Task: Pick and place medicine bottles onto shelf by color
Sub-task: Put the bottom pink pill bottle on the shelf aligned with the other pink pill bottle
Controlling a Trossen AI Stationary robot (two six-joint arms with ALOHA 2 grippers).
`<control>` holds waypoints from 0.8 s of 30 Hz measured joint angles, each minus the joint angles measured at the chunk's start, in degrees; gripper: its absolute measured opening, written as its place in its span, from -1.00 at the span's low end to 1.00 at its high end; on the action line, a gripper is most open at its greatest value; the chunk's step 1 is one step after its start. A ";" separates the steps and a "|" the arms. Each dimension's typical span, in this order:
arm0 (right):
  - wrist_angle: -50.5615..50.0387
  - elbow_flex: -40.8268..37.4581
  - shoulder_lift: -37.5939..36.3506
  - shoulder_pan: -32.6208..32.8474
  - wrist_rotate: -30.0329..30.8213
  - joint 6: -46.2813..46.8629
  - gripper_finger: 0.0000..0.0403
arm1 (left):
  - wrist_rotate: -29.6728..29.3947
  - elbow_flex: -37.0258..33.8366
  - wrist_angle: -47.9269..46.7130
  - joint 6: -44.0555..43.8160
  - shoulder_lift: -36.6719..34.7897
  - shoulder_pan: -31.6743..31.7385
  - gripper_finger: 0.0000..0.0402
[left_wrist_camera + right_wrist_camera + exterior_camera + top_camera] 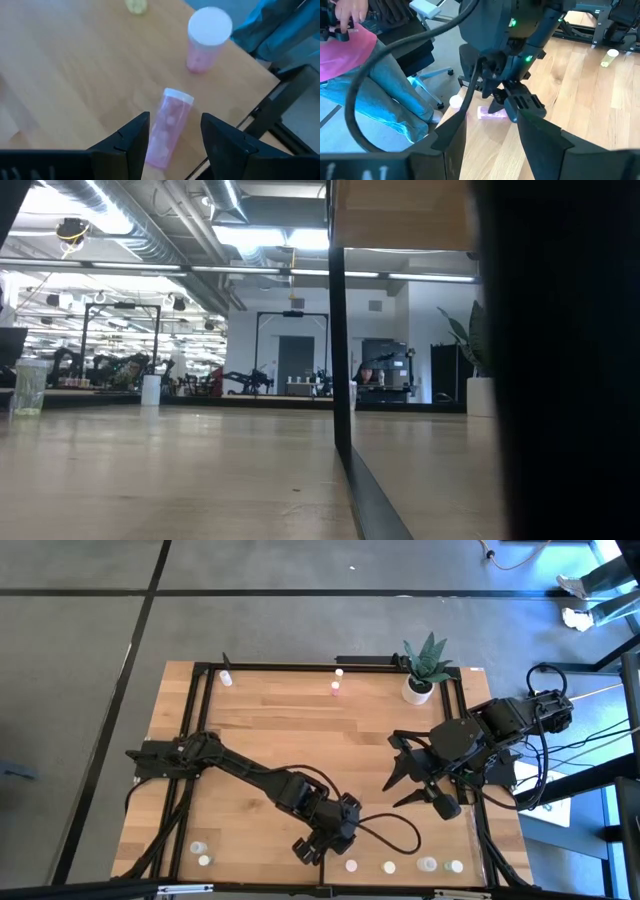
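A pink bottle (169,125) lies toppled just ahead of the left gripper (172,137), long axis running into its open, empty jaws (right gripper (425,785) waits well apart, jaws open).

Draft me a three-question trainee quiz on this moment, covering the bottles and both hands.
1. True or false: the pink bottle between the left hand's fingers stands upright.
2. The second pink bottle farther along the table is: A) upright with a white cap, B) lying on its side, C) uncapped.
3. Fill in: the right hand is ___ and holds nothing.

Key: 1 false, it lies on its side; 2 A; 3 open.
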 joint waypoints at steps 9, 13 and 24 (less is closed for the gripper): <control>0.00 0.00 0.00 0.00 0.01 -0.06 -0.12 | 0.22 -3.32 3.26 0.13 -0.13 0.00 -0.15; 0.00 0.00 0.00 0.00 0.01 -0.05 -0.12 | 0.21 -4.21 4.50 0.09 -0.05 0.02 -0.15; 0.00 0.00 0.00 0.00 0.01 -0.07 -0.12 | -0.79 -4.44 4.44 0.11 -0.04 0.04 -0.15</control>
